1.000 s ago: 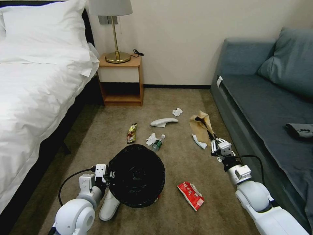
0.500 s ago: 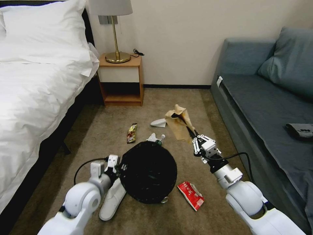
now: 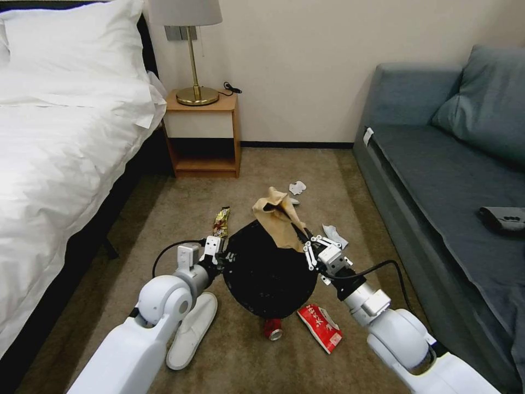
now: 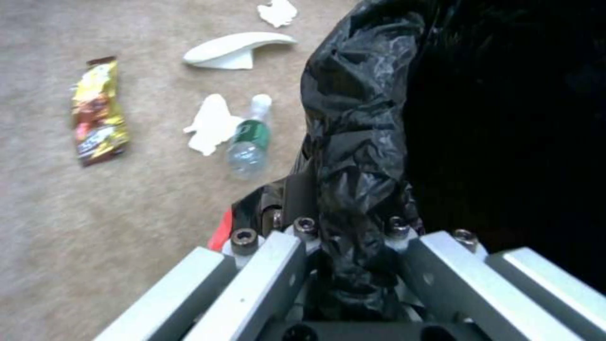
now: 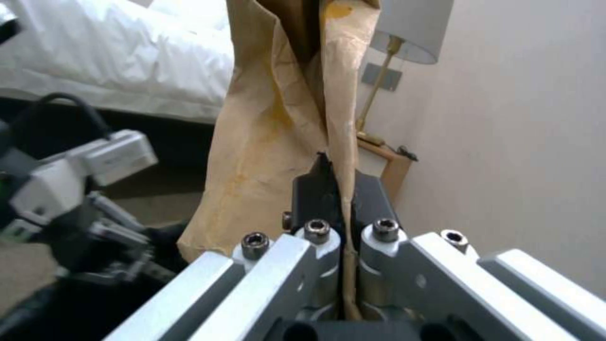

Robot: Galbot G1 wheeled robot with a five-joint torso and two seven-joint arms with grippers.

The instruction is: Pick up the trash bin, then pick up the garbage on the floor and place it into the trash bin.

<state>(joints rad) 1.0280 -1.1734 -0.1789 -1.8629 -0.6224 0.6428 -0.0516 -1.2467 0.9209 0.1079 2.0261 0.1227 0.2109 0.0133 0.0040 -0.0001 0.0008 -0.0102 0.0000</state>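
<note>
A: Where are we standing?

B: On a brown carpet [image 3: 164, 230] between a white bed [image 3: 60, 142] on our left and a grey-blue sofa [image 3: 448, 175] on our right. Ahead sits a wooden nightstand [image 3: 203, 137] with a brass lamp [image 3: 192, 54].

A: And our grippers?

B: Our left gripper [image 3: 220, 257] is clamped on the crinkly black liner at the rim of the trash bin [image 3: 270, 271] — in the left wrist view the plastic [image 4: 360, 156] bunches between the closed fingers. The bin hangs tilted, its mouth toward us. Our right gripper [image 3: 311, 246] pinches the brown paper bag [image 3: 279, 216], fingers shut on its edge, the bag standing up from them at the bin's far rim. In the right wrist view the bag [image 5: 278, 118] rises straight out of the jaws.

A: What litters the floor?

B: Beyond the left gripper, a gold snack wrapper [image 3: 221, 221]; below that arm, a white slipper [image 3: 191, 334]. Under the bin lie a red can [image 3: 273, 330] and a red packet [image 3: 320, 327]. Just past the right gripper, one crumpled tissue [image 3: 333, 234], another tissue [image 3: 297, 187] farther off. The left wrist view shows a small plastic bottle [image 4: 248, 139] touching a tissue, and a second slipper [image 4: 234, 47] beyond.

A: What has changed?

B: Half a second ago the bag hung to the right of the bin; we have brought both together, and the can is now uncovered.
</note>
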